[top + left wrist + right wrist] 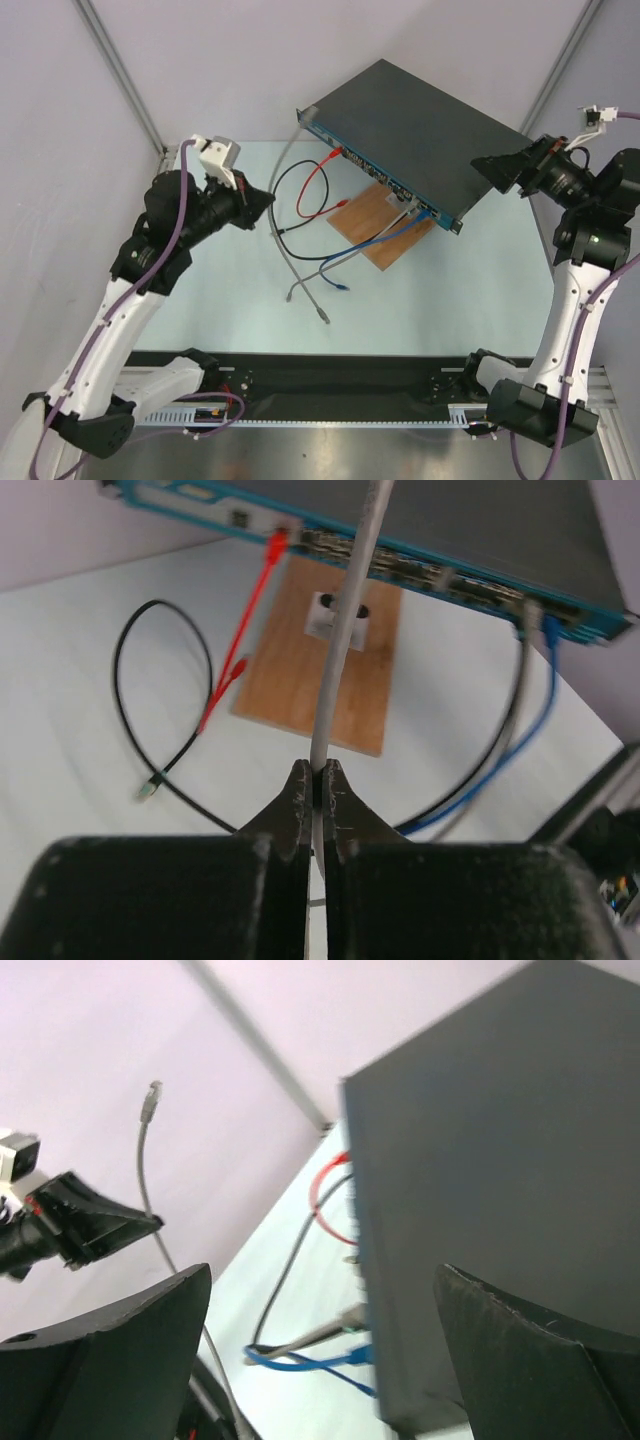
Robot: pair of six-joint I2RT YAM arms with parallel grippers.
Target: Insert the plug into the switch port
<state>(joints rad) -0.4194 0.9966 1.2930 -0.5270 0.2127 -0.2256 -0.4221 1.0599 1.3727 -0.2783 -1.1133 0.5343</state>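
The switch (pixel 420 115) is a flat black box at the back, its blue front strip (pixel 380 170) facing the table. Red, grey and blue cables are plugged into the strip. My left gripper (pixel 268 203) is shut on a loose grey cable (pixel 283 165) and holds it up in the air left of the switch. The left wrist view shows the fingers (pixel 318 775) pinching this cable (pixel 345 640). Its plug (pixel 153 1090) points upward in the right wrist view. My right gripper (pixel 490 170) is open and empty, its jaws wide apart (pixel 322 1272) over the switch's right end (pixel 500 1160).
A brown wooden board (pixel 375 225) with a white clip (pixel 335 620) lies in front of the switch. Black (pixel 285 190), red (pixel 318 185) and blue (pixel 335 265) cables loop on the table between the board and my left arm. Walls close in the back.
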